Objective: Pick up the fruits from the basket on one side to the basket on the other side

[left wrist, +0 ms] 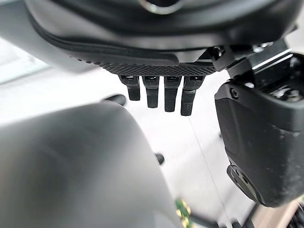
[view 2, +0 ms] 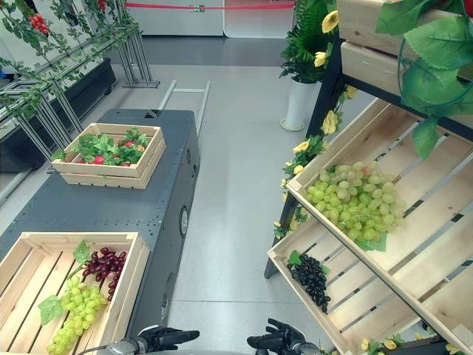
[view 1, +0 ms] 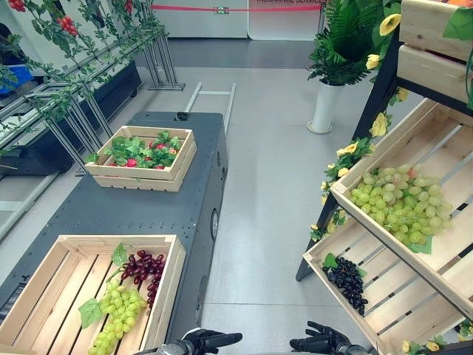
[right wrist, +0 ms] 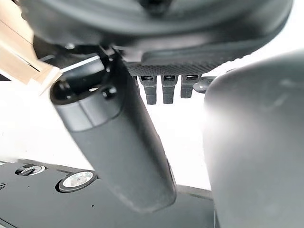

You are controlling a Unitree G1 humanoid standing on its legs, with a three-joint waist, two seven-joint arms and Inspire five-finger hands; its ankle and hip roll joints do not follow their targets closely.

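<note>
On the dark cart (view 1: pixel 155 211) to my left stands a wooden crate (view 1: pixel 171 277) holding a green grape bunch (view 1: pixel 118 310) and a dark red grape bunch (view 1: pixel 145 270). To my right, a slanted wooden shelf carries a large heap of green grapes (view 1: pixel 395 203) in its upper tray (view 1: pixel 373 148). A dark purple bunch (view 1: pixel 347 282) lies in the lower tray (view 1: pixel 384 310). My left hand (view 1: pixel 211 342) and right hand (view 1: pixel 321 342) hover above table height between cart and shelf. Both are open and hold nothing, as the fingers (left wrist: pixel 161 95) and the right hand's fingers (right wrist: pixel 164 88) show.
A second crate (view 1: pixel 140 177) with strawberries and leaves sits farther back on the cart. A potted plant (view 1: pixel 325 103) in a white vase stands beyond the shelf. Metal racks with vines (view 1: pixel 81 81) line the left side. Grey floor runs between cart and shelf.
</note>
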